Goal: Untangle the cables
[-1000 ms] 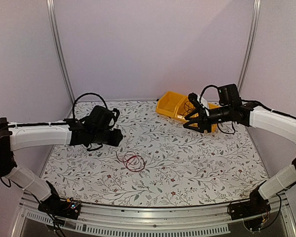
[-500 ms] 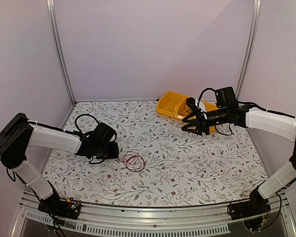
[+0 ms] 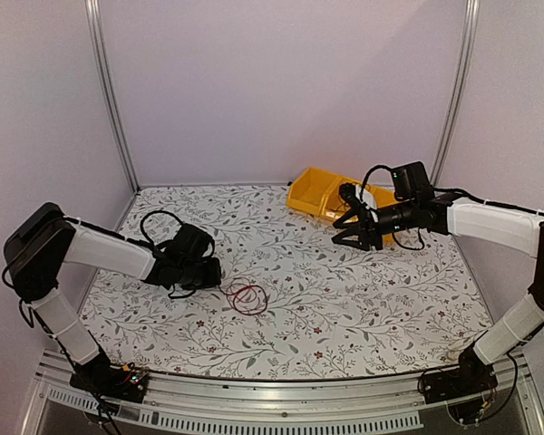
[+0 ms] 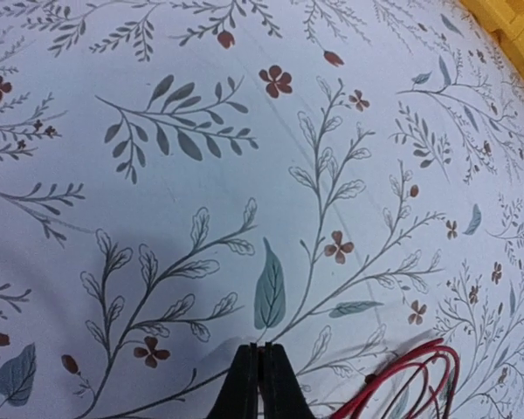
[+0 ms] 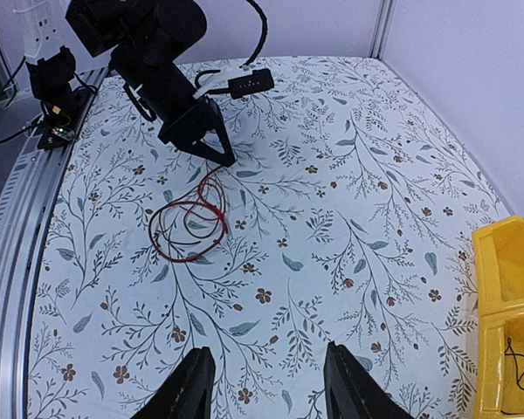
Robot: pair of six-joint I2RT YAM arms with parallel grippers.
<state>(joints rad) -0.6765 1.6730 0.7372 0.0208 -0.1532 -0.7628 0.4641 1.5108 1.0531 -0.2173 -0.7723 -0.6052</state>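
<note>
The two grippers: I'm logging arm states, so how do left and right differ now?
The left gripper is shut; the right gripper stands open. The left sits low beside the red cables; the right hovers near the yellow bin. Both are black; the left holds a red cable, the right holds nothing.

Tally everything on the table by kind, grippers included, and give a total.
red cable coil: 1
black wire in a bin: 1
yellow bins: 2
grippers, the left gripper and the right gripper: 2
Total: 6
</note>
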